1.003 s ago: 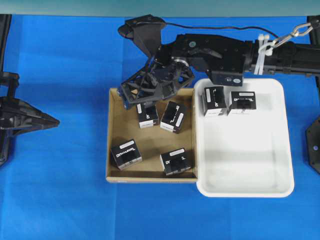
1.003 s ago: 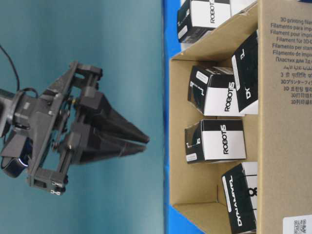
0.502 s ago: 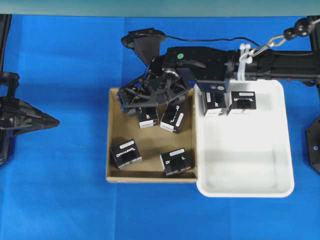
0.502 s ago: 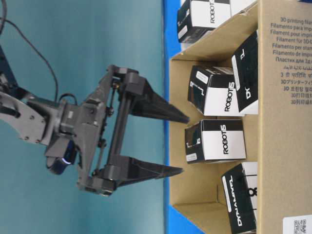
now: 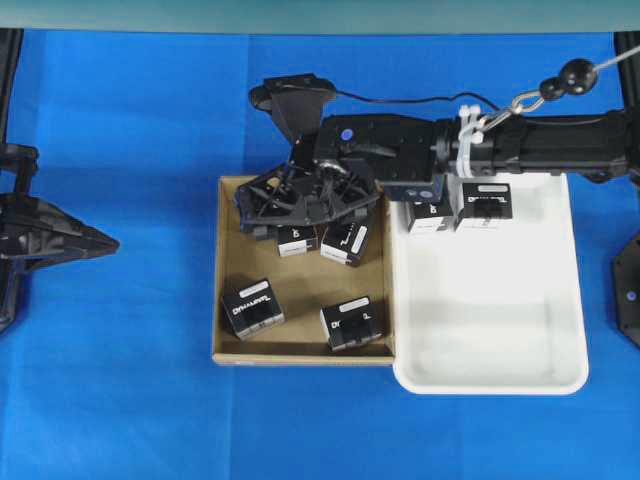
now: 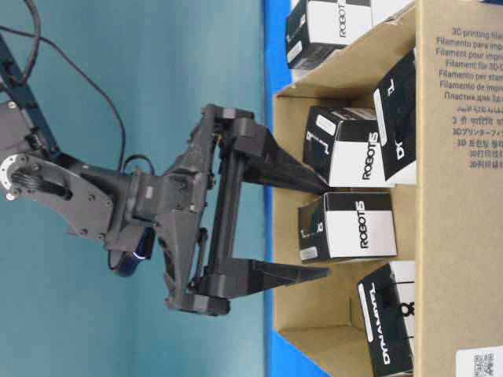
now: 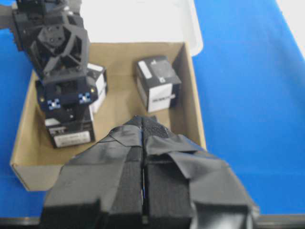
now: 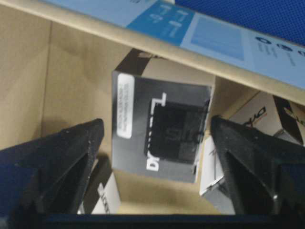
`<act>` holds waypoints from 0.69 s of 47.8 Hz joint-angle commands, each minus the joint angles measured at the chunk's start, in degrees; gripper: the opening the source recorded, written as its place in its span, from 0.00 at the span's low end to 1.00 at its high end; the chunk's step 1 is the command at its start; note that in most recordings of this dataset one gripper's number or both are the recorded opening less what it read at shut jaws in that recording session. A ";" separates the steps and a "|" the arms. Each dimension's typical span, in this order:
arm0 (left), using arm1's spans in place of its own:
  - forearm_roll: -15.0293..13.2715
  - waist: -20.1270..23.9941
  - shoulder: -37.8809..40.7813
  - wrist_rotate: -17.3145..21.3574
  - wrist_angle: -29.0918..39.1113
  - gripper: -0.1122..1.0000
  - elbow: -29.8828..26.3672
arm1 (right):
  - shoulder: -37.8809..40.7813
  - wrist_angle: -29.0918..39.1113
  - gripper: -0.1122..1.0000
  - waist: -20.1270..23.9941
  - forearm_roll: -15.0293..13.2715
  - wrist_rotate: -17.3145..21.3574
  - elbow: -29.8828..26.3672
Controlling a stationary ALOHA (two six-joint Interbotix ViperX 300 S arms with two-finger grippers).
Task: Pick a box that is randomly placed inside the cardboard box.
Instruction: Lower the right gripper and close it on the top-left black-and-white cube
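Observation:
The cardboard box [image 5: 216, 300] is a shallow brown carton with several small black boxes inside. My right gripper [image 5: 295, 222] hangs open over its back part, fingers reaching down on either side of one box [image 5: 297, 239]. In the table-level view the right gripper [image 6: 328, 230] straddles this box [image 6: 354, 226], its fingertips just inside the cardboard box [image 6: 448, 259]. The right wrist view shows the box [image 8: 159, 143] face up with a white sticker, between the left finger [image 8: 66, 152] and the right one, apart from both. My left gripper [image 5: 100, 243] rests shut at the far left.
Another box [image 5: 345, 243] leans close beside the straddled one. Two more [image 5: 251, 308] [image 5: 351, 322] lie near the front wall. A white tray [image 5: 500, 330] touches the carton's right side and holds two black boxes [image 5: 485, 205] at its back.
My right gripper has opened wide and come down into the cardboard box, its fingers now on both sides of one box. The left arm has not moved.

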 commanded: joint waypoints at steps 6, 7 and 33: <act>0.18 -0.09 0.35 0.00 -0.26 0.04 -1.14 | 1.41 -0.18 1.00 0.35 -1.05 1.67 -0.62; 0.09 0.00 0.26 0.00 -0.26 0.04 -1.14 | 1.49 -0.09 1.00 0.35 -1.05 1.76 -0.62; 0.18 0.00 0.26 0.00 -0.26 0.04 -1.05 | 0.09 -2.99 0.65 0.88 -0.70 2.72 -0.79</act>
